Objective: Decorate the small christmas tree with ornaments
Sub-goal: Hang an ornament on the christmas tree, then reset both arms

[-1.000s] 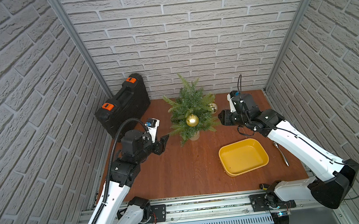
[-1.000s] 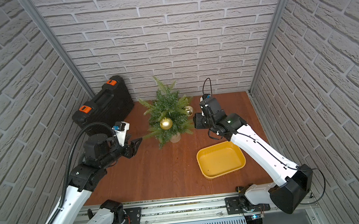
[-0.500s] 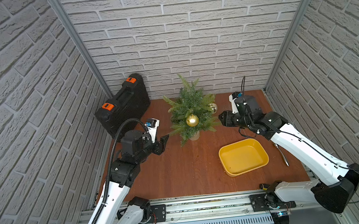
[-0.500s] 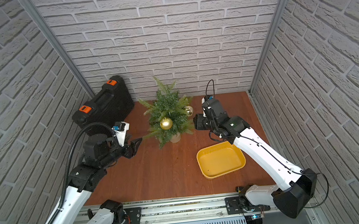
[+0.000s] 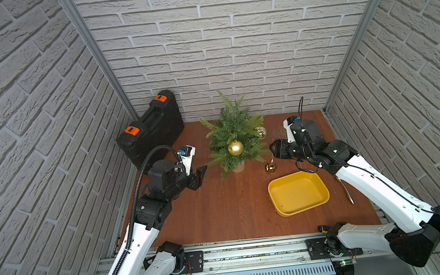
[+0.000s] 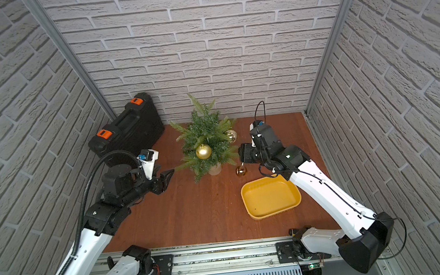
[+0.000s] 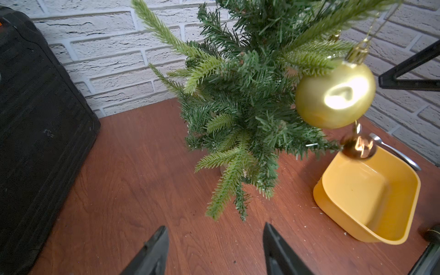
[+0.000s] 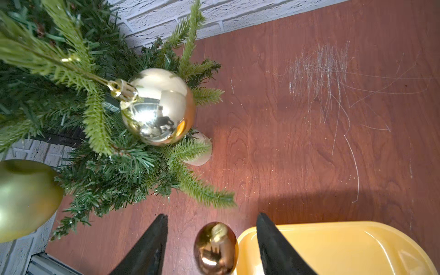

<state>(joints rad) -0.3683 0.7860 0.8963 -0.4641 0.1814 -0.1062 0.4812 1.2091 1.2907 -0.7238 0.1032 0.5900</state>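
The small christmas tree (image 5: 236, 130) (image 6: 207, 134) stands at the back middle of the table. A matte gold ornament (image 5: 235, 147) (image 7: 333, 95) hangs on its front. A shiny gold one (image 5: 261, 132) (image 8: 158, 107) hangs on its right side. Just right of the tree my right gripper (image 5: 272, 150) (image 8: 212, 215) is open. The bronze ornament (image 5: 270, 167) (image 6: 241, 170) (image 8: 215, 247) shows blurred below its spread jaws, touching neither. I cannot tell whether it rests on the table. Left of the tree my left gripper (image 5: 203, 171) (image 7: 214, 226) is open and holds nothing.
A yellow tray (image 5: 314, 186) lies on the table in front of the right gripper, next to the bronze ornament. A spoon (image 5: 346, 190) lies to its right, under the right arm. A black case (image 5: 153, 129) leans in the back left corner. Brick walls close three sides.
The right gripper has opened and drawn back a little from the tree. The bronze ornament now shows below its jaws. The left arm has not moved.
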